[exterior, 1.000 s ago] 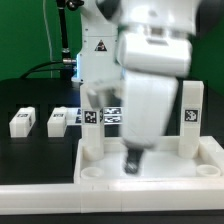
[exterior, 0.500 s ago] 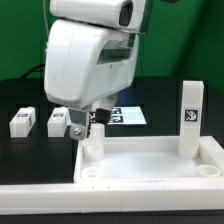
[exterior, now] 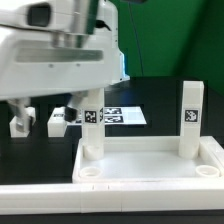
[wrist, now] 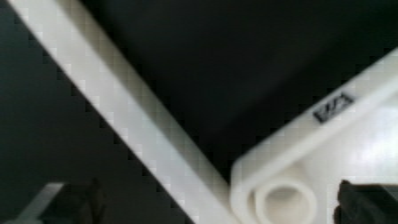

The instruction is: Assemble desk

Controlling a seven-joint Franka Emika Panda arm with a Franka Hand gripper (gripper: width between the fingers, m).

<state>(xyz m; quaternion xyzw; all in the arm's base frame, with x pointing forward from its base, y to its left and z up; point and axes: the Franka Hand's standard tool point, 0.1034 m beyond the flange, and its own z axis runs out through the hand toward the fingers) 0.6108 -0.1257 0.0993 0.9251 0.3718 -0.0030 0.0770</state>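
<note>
Surface (exterior: 40, 150): black, with two loose legs (exterior: 58, 121).
Tabletop (exterior: 150, 186): two upright legs (exterior: 190, 110) in far corners.
Jaws: spread wide.

Four legs (exterior: 192, 115) — two standing, two lying loose — one tabletop (exterior: 140, 186), one marker board (exterior: 125, 116).

The desk's tabletop (exterior: 150, 186) was plain white, as were one standing leg (exterior: 191, 130) at the exterior view's right and a second standing leg (exterior: 92, 140) at its left, each marked with a black-and-white square tag. A loose leg (exterior: 58, 122) was white with a dark tag, the table (exterior: 160, 125) black, and the marker board (exterior: 122, 116) white with black printed patterns. The robot arm (exterior: 60, 60) was glossy white and the backdrop (exterior: 185, 40) green.
</note>
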